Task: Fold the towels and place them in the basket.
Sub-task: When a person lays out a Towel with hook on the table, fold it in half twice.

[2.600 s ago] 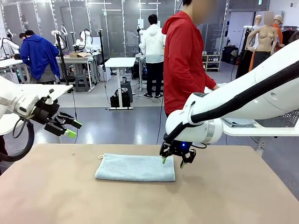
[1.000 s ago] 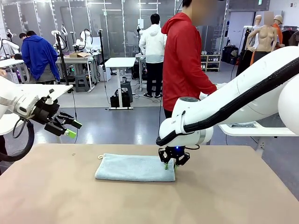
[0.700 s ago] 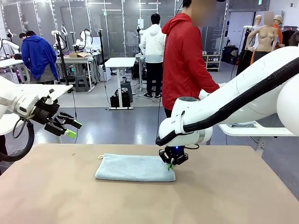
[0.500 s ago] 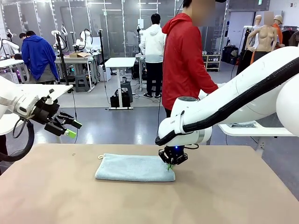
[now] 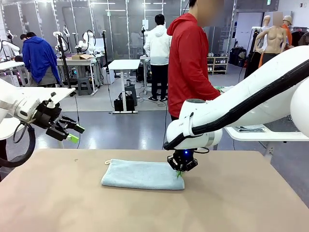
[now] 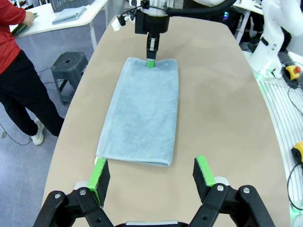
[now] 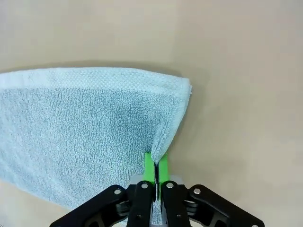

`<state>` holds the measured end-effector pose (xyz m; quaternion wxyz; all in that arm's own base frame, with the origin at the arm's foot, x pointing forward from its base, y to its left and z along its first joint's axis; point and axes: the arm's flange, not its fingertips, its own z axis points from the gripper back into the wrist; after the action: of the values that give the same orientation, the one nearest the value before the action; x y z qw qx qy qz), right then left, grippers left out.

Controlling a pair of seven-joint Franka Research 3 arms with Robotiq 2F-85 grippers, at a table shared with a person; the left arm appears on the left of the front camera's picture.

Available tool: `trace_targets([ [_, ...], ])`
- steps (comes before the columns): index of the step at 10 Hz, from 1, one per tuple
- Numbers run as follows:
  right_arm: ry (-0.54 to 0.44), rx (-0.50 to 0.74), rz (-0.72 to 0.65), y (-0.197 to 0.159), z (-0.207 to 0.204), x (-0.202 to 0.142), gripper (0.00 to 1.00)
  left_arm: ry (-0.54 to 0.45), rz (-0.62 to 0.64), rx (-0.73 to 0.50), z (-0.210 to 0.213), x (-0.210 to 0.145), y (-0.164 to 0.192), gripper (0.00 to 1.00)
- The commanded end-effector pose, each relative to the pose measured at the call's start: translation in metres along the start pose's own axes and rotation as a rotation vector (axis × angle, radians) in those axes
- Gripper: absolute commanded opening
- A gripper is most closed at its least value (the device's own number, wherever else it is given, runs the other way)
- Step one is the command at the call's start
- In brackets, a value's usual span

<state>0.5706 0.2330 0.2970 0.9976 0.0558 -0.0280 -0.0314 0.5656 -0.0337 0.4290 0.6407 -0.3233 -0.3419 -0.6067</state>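
Front view. Blue-grey towel (image 5: 140, 175) lies flat on the tan table (image 5: 231, 203), mid-table, long side running left to right, with a white loop (image 5: 107, 163) at its far left corner. Right gripper (image 5: 179, 173) points down at the towel's right end, jaws closed on the cloth there. Against the frame half a second back, the gripper has gone a little right, and the towel with it: left end and loop both sit further right. Left gripper (image 5: 76, 134) hangs off the table's far left edge, jaws apart, nothing in them, same place as before. A person in red (image 5: 190, 63) stands beyond the far edge, turned to a side table.

Left wrist view. Left gripper (image 6: 151, 172) looks down the towel's (image 6: 142, 113) length, green pads spread wide and clear of the near short edge. The right gripper (image 6: 150, 61) bites the far short edge, roughly mid-width. Bare table (image 6: 218, 109) lies to both sides.

Right wrist view. Right gripper (image 7: 155, 171) has its pads pressed together with a pinch of towel (image 7: 85, 127) edge between them, about midway between the corners. The cloth puckers into a small ridge at the pads; the rest lies flat on the table (image 7: 236, 94).
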Motion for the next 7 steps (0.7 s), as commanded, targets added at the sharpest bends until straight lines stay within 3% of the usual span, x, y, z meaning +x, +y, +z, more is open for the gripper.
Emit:
trace_targets([
  [1, 0.022, -0.012, 0.041, -0.027, 0.013, -0.012, 0.00, 0.004, -0.003, 0.008, -0.001, 0.001, 0.000, 0.89],
  [7, -0.048, -0.043, 0.087, -0.076, 0.034, -0.014, 0.00, 0.004, -0.003, 0.008, -0.001, 0.001, 0.000, 0.89],
])
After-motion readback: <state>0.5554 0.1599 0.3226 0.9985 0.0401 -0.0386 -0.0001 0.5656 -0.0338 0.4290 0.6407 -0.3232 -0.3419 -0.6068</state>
